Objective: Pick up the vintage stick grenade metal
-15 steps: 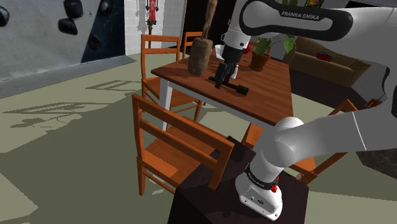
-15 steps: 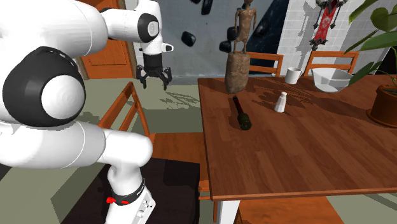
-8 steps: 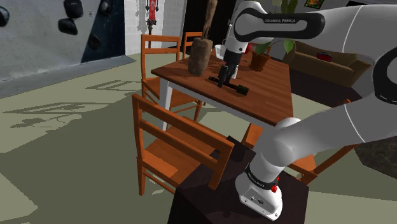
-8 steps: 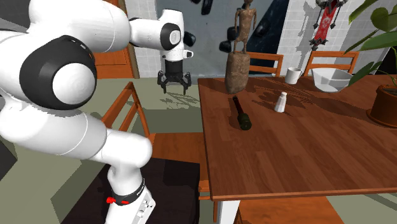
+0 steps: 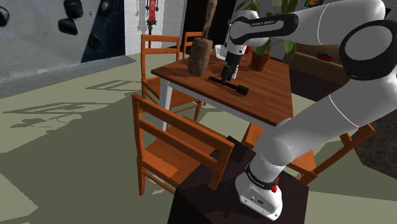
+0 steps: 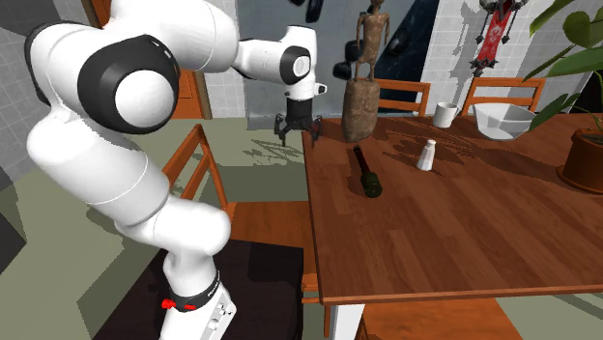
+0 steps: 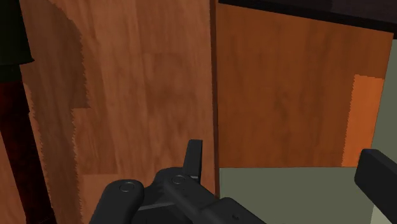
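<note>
The stick grenade [image 5: 240, 90] lies flat on the wooden table [image 5: 267, 105] in the shoulder view, dark all over, its thick head pointing toward the view's right. The black gripper [image 5: 224, 79] hangs close above the table, about over the thin handle end as this view has it. A brown carved figure [image 5: 198, 56] stands just beyond, toward the view's left.

In the second exterior view the grenade [image 6: 366, 174] rests near the table's [image 6: 464, 251] left edge. Its long axis runs from the handle, which points toward the figure [image 6: 361, 106], to the head nearer the camera. The gripper [image 6: 296, 135] hovers above the table's far left corner, its jaws spread and holding nothing. The grenade lies to its right and a little toward the camera, and lower. There is only the one arm, so I judge the coming move to be a short travel that way and then down. The jaws look roughly set to straddle the handle.

Counted in this view:
- one grenade
- one figure
- one white shaker [image 6: 425, 155]
- one mug [image 6: 445, 114]
- one bowl [image 6: 502, 120]
- one potted plant [image 6: 583, 162]

In the wrist view the gripper [image 7: 280, 153] looks down on the table [image 7: 140, 83], its edge and the green floor [image 7: 286, 191]. The two fingers [image 7: 194, 156] stand well apart with nothing between them.
</note>
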